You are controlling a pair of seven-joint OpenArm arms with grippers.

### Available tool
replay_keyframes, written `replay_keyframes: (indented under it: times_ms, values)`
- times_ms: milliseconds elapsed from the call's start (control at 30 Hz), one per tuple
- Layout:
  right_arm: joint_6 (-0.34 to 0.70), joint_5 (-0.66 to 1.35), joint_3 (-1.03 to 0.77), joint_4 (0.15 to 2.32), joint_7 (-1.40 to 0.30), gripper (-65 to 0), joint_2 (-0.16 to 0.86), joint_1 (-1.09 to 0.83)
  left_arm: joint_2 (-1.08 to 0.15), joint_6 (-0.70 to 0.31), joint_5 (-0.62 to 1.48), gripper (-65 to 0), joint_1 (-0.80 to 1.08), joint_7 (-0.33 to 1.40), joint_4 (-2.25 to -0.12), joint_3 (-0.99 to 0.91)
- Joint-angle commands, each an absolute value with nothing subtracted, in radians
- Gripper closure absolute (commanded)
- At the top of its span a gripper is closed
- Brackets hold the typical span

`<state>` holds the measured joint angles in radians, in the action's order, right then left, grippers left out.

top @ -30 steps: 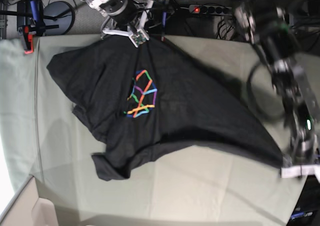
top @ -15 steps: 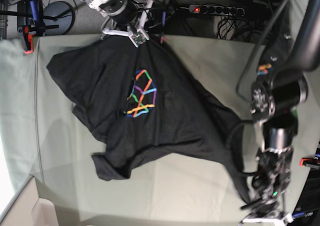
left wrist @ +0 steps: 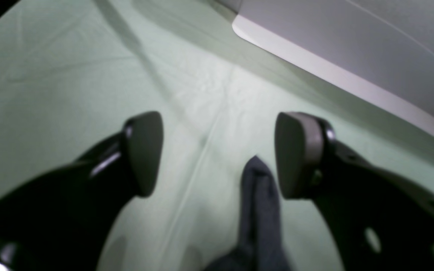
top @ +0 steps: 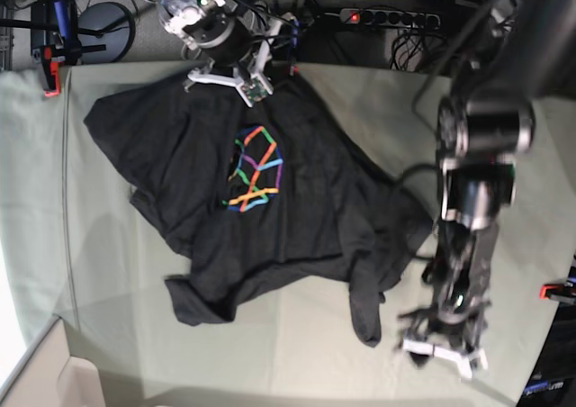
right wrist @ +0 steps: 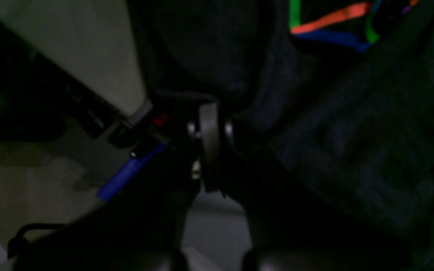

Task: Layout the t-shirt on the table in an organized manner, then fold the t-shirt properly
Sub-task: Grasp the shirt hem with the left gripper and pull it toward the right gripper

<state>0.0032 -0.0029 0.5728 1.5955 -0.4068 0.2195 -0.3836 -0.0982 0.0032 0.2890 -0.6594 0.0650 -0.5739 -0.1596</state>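
The dark t-shirt (top: 207, 182) lies rumpled on the pale green table (top: 270, 353), its rainbow logo (top: 255, 168) facing up. At the far edge my right gripper (top: 250, 87) is shut on the shirt's hem; in the right wrist view its pads (right wrist: 209, 139) are pressed together in dark cloth (right wrist: 352, 150). Near the front right my left gripper (top: 436, 351) stands open just right of a loose tongue of shirt (top: 364, 308). The left wrist view shows its gripper (left wrist: 220, 154) wide apart, with a shirt tip (left wrist: 256, 195) lying free on the table (left wrist: 51, 94) beside the right-hand pad (left wrist: 298, 154).
Red-orange clamps sit at the far left corner (top: 51, 78) and the right edge (top: 553, 292). A power strip (top: 378, 17) and cables lie behind the table. A pale box (top: 45, 380) stands at the front left, and a white-edged panel (left wrist: 333, 75) runs past the left gripper.
The left arm swung from the right edge to the front and opened, dropping the shirt corner. The shirt's right side now lies bunched toward the middle. The right gripper barely moved.
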Motion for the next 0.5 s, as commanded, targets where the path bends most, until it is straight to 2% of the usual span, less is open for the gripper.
replay_keyframes:
  times_ms: [0, 133, 233, 333, 467]
  values:
    - [0.001, -0.004, 0.573, 1.624, -0.387, 0.0, 0.22, -0.374, -0.119, 0.005, 0.292, -37.8, -0.642, 0.065, -0.641, -0.176]
    - [0.001, -0.004, 0.522, 1.673, -0.387, 0.0, 0.22, -0.364, -0.119, 0.005, 0.292, -30.1, -0.441, 0.183, -0.889, -0.255]
    - [0.001, -0.004, 0.453, 1.725, -0.387, 0.0, 0.219, -0.366, -0.117, 0.005, 0.292, -28.9, -0.302, 0.242, -1.033, -0.308]
    - [0.001, -0.002, 0.389, 1.759, -0.387, -6.0, 0.219, -0.366, -0.116, 0.001, 0.292, -28.9, -0.193, 0.249, -1.102, -0.312]
    - [0.002, -0.002, 0.335, 1.782, -0.387, -16.6, 0.219, -0.36, -0.085, 0.001, 0.292, -28.9, -0.15, 0.246, -1.089, -0.312]
